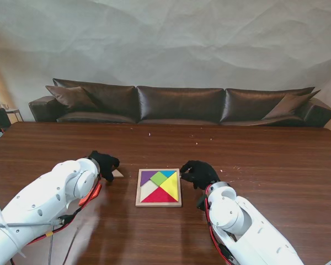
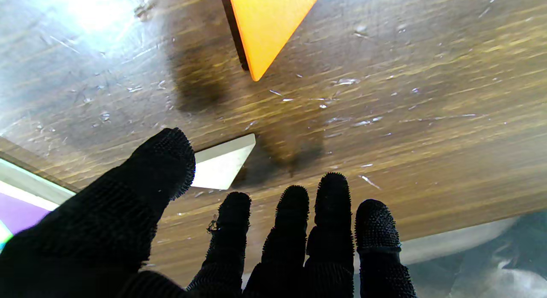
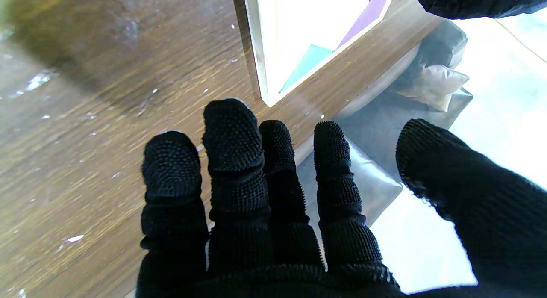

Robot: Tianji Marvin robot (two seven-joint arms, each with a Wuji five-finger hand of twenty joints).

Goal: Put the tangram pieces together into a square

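Left wrist: knobbly black robot hand near glossy orange triangle.

Both arms are glossy white rounded shells with orange-red trim at the joints and thin cables alongside, each ending in a black, nubby-textured knit glove over the left hand and right hand.

A long dark sofa stands against the wrinkled pale wall, a cushion at each end. The brown table runs right up to it.
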